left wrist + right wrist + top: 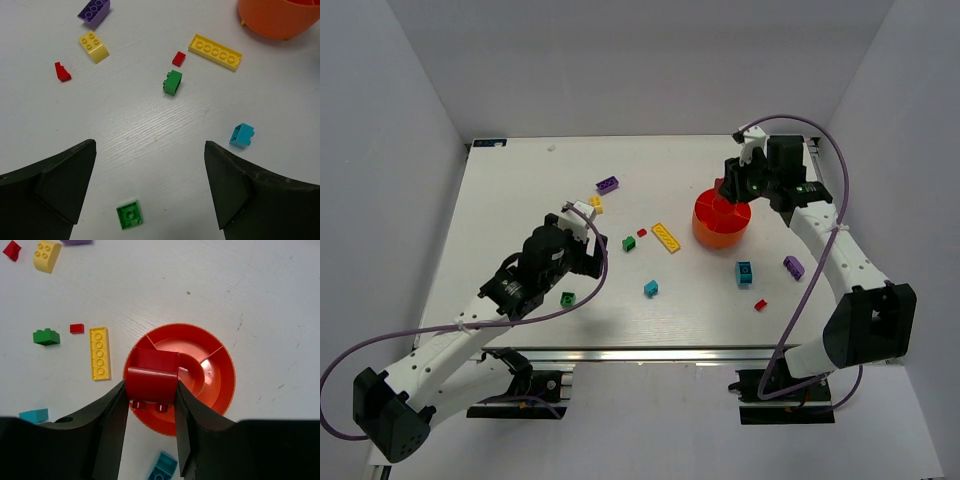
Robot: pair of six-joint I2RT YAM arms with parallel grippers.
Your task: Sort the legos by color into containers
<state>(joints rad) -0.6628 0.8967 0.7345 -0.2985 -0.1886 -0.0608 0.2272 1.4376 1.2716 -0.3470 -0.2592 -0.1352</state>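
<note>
Above the bowl (pixel 713 236) at upper right, the right gripper (pixel 150 390) is clamping a red brick (pixel 151 371), best released squarely over one compartment; the left gripper (pixel 150 155) is hanging wide open above a green brick (pixel 129 215).

The table (pixel 150 125) has a matt white top with a fine wood-like grain and a few faint dark specks. The legos, such as the long yellow brick (pixel 215 51) and the green brick (pixel 172 82), are smooth moulded plastic with a soft sheen. The orange-red bowl (pixel 229 385) is glossy plastic inside, and its outer wall looks finely ribbed. The red brick (pixel 151 375) in the right gripper (pixel 151 390) is shiny. On the left gripper (pixel 149 155), the 2 fingers (pixel 55 185) are matt black and slightly scuffed. The right arm (pixel 825 235) has smooth white plastic shells. The rail (pixel 640 352) looks like bare silvery metal.
</note>
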